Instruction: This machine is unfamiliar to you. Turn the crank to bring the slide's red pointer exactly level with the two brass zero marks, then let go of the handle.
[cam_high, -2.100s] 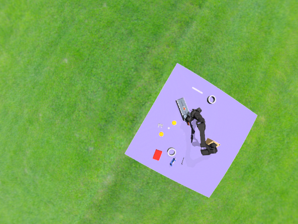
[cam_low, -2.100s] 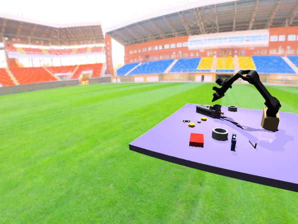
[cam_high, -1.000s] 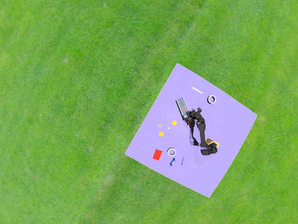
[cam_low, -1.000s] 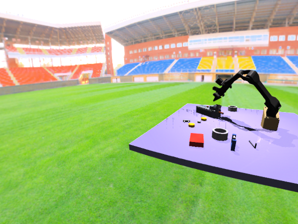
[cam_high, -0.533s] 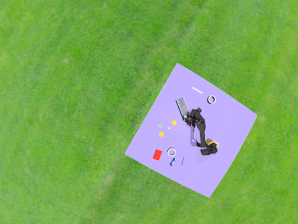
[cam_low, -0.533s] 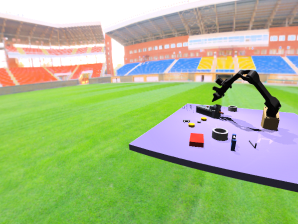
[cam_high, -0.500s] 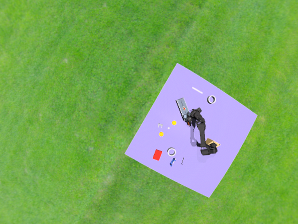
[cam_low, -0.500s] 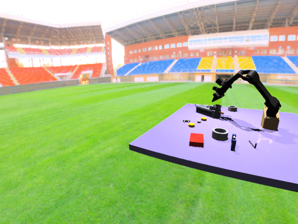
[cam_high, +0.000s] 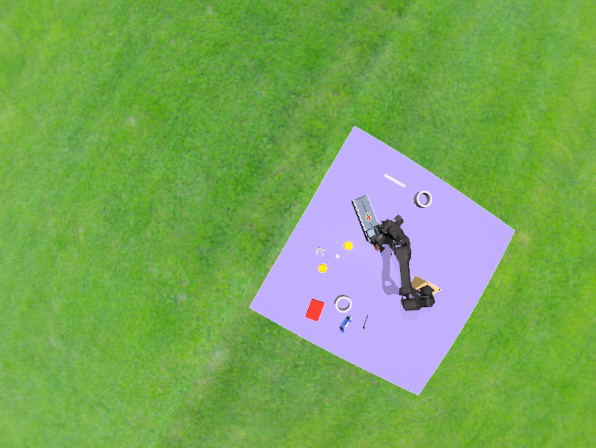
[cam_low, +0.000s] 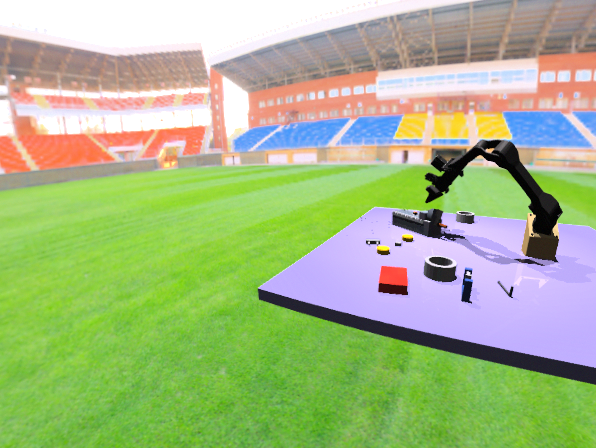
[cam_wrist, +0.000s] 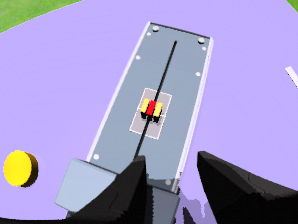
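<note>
The machine (cam_high: 362, 204) (cam_low: 410, 220) (cam_wrist: 165, 67) is a long grey box with a dark slot along its top. In the wrist view its red pointer (cam_wrist: 151, 107) stands between two yellow brass marks (cam_wrist: 144, 106) (cam_wrist: 158, 110) and looks about level with them; a tiny offset cannot be ruled out. The orange crank handle (cam_high: 377, 248) (cam_low: 442, 225) is at the machine's near end, out of sight in the wrist view. My gripper (cam_low: 428, 199) (cam_wrist: 170, 160) is partly open and empty, above the machine's crank end and clear of the handle.
Two yellow discs (cam_high: 348, 246) (cam_high: 322, 268) lie beside the machine. A dark ring (cam_low: 465, 217) stands beyond it. A second ring (cam_low: 440, 269), a red box (cam_high: 315, 310) (cam_low: 393, 280), a blue object (cam_low: 467, 285) and a thin black piece lie farther off. A white bar (cam_high: 394, 180) lies near the table's edge.
</note>
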